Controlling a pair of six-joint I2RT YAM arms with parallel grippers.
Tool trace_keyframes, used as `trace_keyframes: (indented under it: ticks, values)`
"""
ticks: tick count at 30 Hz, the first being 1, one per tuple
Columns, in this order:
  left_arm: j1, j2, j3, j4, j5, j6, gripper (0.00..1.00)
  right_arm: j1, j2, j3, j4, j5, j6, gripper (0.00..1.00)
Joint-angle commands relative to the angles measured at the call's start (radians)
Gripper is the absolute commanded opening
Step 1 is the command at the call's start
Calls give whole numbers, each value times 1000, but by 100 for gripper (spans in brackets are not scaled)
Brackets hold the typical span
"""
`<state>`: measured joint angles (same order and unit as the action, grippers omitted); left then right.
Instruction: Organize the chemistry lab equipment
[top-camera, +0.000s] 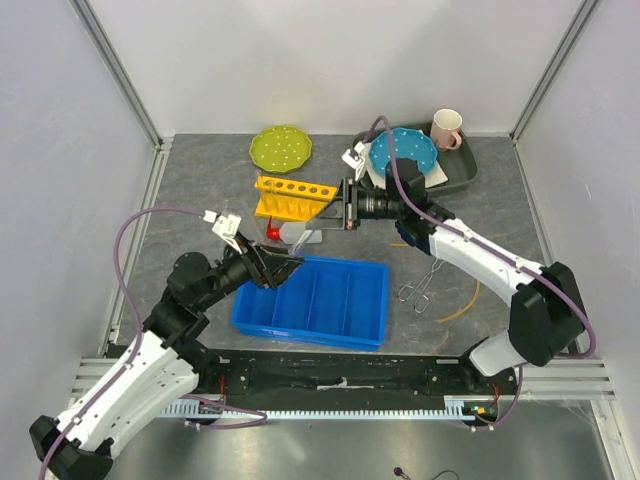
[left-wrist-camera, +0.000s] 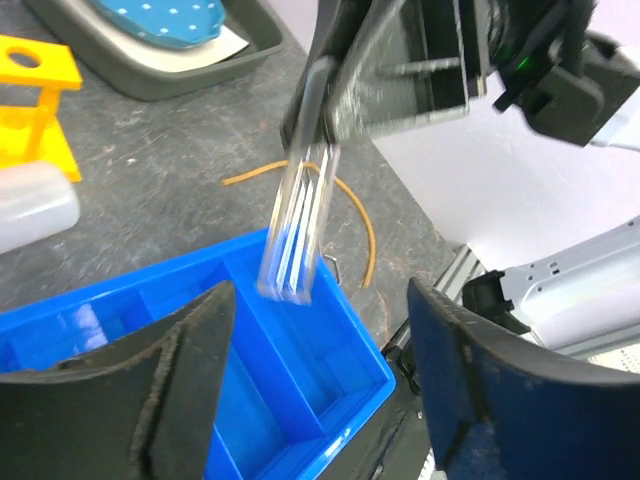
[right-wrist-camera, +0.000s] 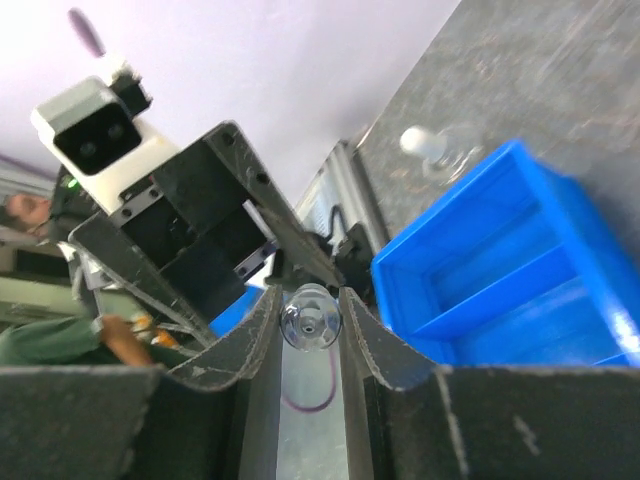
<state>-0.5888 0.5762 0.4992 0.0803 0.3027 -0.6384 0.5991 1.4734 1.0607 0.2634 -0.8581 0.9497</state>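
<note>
Right fingers (right-wrist-camera: 255, 340): clenched on our glass tube (right-wrist-camera: 310, 318).
Left fingers (left-wrist-camera: 185, 375): spread, empty.
Risk: we feared the slick tube slipping, cracking against the tray (left-wrist-camera: 150, 285).

The right pincer (left-wrist-camera: 322, 95) holds a clear test tube (left-wrist-camera: 298, 225), tilted, over the blue bin (left-wrist-camera: 350, 325).
</note>
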Motion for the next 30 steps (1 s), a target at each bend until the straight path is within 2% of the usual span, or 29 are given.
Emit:
trace_keyframes:
  ticks: [1,2,3,4,6,9,13,21,30]
  values:
    - [-2,-50,129,-245,-193,115,84,-24,45,233,-258,60,-366,18]
    - [-2,-53,148,-348,-229,137,87,-24,69,267,-321,112,-435,18]
    - [-2,-53,165,-394,-264,181,89,-24,82,300,-398,135,-560,18]
    - [0,-47,200,-436,-339,203,94,-22,97,361,-432,163,-616,18]
    - [4,-32,232,-552,-402,264,97,-19,148,421,-516,252,-763,18]
    - [17,20,285,-655,-487,335,98,-9,217,519,-564,353,-874,19]
    - [43,76,320,-695,-600,411,100,42,286,581,-537,468,-1021,19]
    - [162,96,268,-656,-611,496,100,85,421,649,-400,602,-1031,20]
    - [178,21,190,-552,-662,503,100,113,553,737,-351,671,-1042,21]
